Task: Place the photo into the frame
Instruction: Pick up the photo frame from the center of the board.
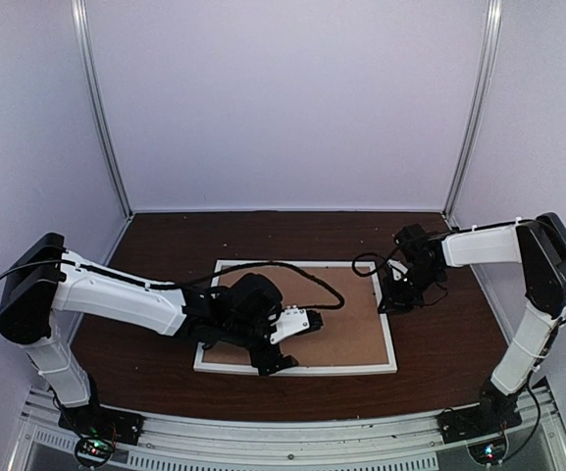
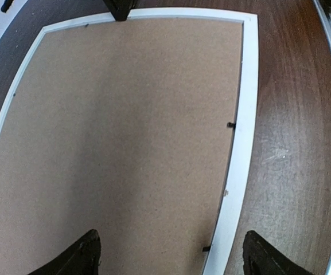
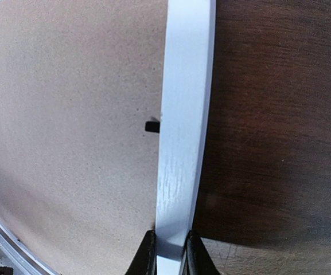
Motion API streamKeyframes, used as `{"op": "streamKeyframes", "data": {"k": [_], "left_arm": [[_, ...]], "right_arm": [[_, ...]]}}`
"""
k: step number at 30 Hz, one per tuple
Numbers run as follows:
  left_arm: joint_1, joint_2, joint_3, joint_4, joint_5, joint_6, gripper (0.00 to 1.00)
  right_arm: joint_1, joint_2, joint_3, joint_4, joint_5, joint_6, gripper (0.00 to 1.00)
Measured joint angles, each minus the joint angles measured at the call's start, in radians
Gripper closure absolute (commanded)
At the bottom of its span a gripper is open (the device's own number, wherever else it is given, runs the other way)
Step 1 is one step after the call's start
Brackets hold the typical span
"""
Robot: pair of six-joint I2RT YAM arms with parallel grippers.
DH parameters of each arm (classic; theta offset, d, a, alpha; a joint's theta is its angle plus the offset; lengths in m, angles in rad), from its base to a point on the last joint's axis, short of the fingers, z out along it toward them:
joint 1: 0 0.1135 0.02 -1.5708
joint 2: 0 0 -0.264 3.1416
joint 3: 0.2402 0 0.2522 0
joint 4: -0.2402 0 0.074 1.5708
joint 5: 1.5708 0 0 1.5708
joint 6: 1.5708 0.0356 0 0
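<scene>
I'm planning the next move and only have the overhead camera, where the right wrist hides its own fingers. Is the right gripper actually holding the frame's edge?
Observer: Yes. The right wrist view shows the right gripper closed on the frame, one finger on each side of its white rail.
Operator: And the left gripper, open or shut?
Observer: The left gripper is open and straddles the near rail, one finger over the brown board and the other over the table.
Operator: Any clips on the back?
Observer: Yes. A small black tab sticks out from the rail's inner edge over the board.
</scene>
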Motion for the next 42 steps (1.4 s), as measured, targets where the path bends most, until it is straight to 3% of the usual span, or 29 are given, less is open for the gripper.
{"op": "streamKeyframes", "data": {"k": [24,33,42], "left_arm": [[0.036,-0.031,0.0,-0.059,-0.094,0.019,0.02],[0.203,0.011,0.17,-0.142,0.06,0.014,0.02],[0.245,0.101,0.263,-0.214,0.24,-0.002,0.05]], "right_arm": [[-0.014,-0.088,-0.089,-0.055,0.056,-0.111,1.0],[-0.016,0.028,0.047,-0.091,0.053,-0.174,1.0],[-0.016,0.05,0.082,-0.108,0.055,-0.182,1.0]]}}
